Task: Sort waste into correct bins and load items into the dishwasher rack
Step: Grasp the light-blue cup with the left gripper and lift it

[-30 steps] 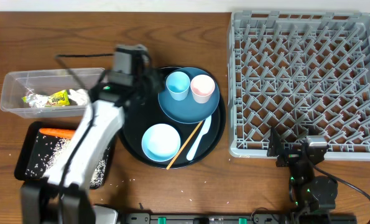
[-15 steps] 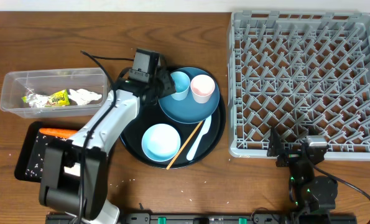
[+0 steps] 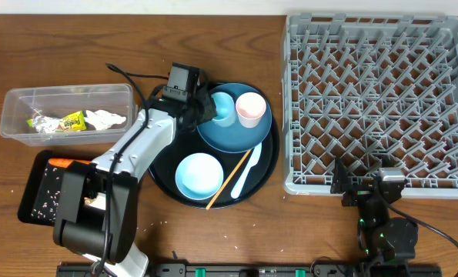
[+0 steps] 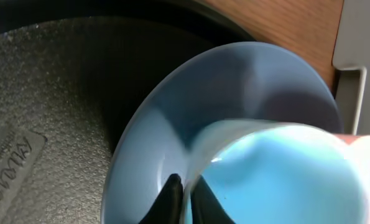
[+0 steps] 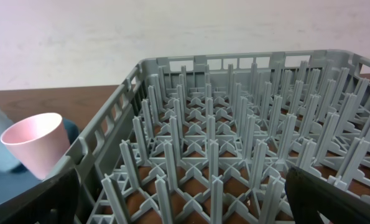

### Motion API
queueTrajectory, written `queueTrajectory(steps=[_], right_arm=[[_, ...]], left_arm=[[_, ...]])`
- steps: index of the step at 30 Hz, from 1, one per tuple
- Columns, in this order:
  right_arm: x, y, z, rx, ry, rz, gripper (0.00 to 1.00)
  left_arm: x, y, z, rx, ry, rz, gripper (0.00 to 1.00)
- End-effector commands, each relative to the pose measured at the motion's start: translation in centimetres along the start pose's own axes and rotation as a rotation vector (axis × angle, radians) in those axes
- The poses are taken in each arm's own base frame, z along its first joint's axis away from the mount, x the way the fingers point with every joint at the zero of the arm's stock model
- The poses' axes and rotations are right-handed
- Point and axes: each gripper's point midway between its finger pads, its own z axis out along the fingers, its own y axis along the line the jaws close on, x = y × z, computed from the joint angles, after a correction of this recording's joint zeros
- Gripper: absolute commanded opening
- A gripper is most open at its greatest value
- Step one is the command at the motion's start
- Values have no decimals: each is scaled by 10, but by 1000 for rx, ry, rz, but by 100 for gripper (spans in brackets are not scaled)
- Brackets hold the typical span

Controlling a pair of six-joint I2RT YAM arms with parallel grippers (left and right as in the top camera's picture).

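Light blue plastic is in the grip: the light blue cup (image 3: 222, 108) stands upright on the far left part of the large dark blue plate (image 3: 230, 137). The pink cup (image 3: 250, 108) is just beside it on the plate's far right part, and whether the two touch cannot be told. The left gripper (image 4: 186, 196) is pinched tight on the cup's rim at the side away from the plate's centre. One finger is seen inside the wall and one outside, so only the thin wall is held. The right gripper (image 3: 363, 185) is spread to its widest and holds nothing; it is parked well to the right of the plate. The dishwasher rack (image 3: 375, 100) lies to the right of the plate, and no item is seen in it. Risk noted: a pinch on one side of the rim is judged weak, so the cup may swing or slip out once raised. The neighbouring pink cup may also be knocked over if the lift is not kept vertical. Should the cup drag, the plate itself could be shifted.
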Motion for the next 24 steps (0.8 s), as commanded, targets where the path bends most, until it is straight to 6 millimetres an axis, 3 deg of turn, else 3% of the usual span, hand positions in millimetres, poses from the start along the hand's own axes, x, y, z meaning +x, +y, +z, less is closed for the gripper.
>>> queueTrajectory(steps=[1, 9, 12, 19, 24], right_arm=[[2, 4, 0, -16, 7, -10, 99], [2, 4, 0, -16, 7, -10, 99], [2, 4, 0, -16, 7, -10, 98], [2, 4, 0, -16, 7, -10, 99], [2, 4, 0, -16, 7, -10, 99]], left_arm=[[-5, -4, -2, 4, -16, 6, 6], [-22, -7, -37, 28, -81, -7, 6], [-32, 0, -63, 27, -119, -33, 6], [-46, 37, -144, -3, -210, -56, 6], [-48, 15, -190, 220, -244, 62, 6]])
